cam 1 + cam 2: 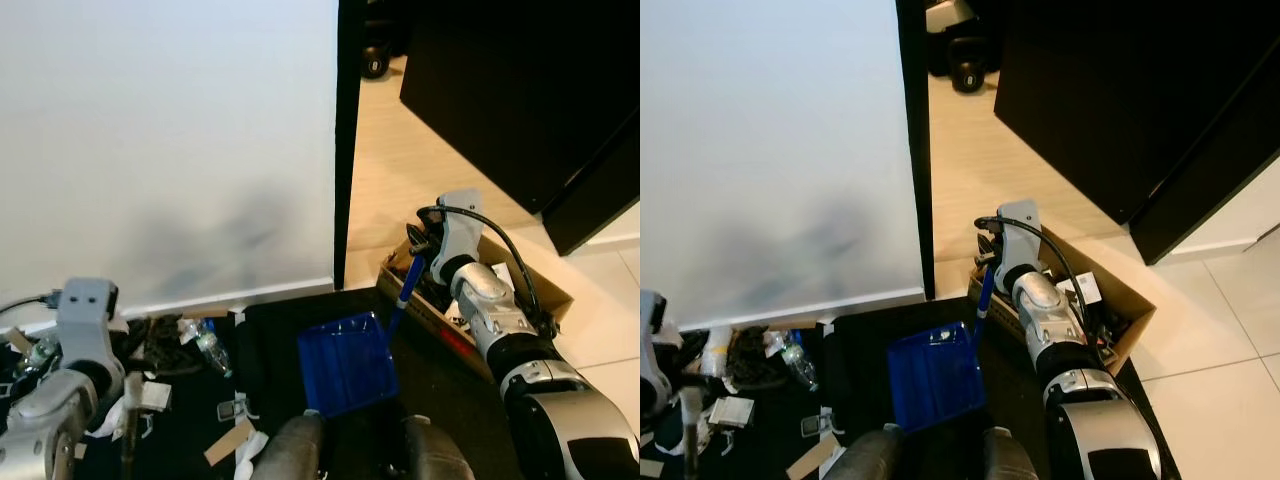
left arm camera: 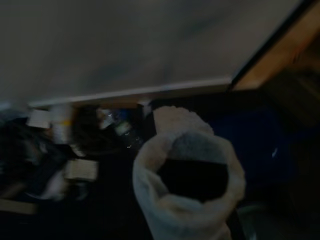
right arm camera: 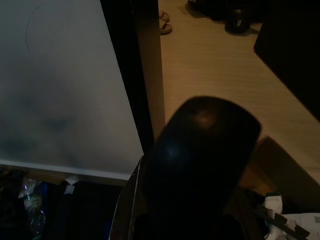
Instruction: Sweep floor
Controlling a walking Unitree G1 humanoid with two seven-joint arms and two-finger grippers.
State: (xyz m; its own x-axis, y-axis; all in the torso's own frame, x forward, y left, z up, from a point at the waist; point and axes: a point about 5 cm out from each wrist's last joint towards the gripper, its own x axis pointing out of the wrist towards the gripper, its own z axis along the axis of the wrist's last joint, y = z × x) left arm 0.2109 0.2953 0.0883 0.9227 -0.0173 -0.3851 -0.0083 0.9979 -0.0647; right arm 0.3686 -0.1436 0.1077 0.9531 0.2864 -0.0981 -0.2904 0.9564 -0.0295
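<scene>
Wall (image 1: 170, 140): ahead, on the left.
Doorway floor (image 1: 420, 170): right of the wall, running back.
Dustpan (image 1: 345, 362): on the dark mat (image 1: 440, 385) before the wall's end.
Cardboard box (image 1: 545, 290): right of the dustpan.
Litter: plastic bottle (image 1: 212, 347) and paper scraps (image 1: 228, 440) along the wall's foot, left of the dustpan.

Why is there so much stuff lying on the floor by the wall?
It's litter: a crushed plastic bottle, paper scraps and a cardboard piece lie strewn on the dark mat below the white wall. The right gripper holds a blue dustpan beside the mess, so nothing is swept up yet.
</scene>
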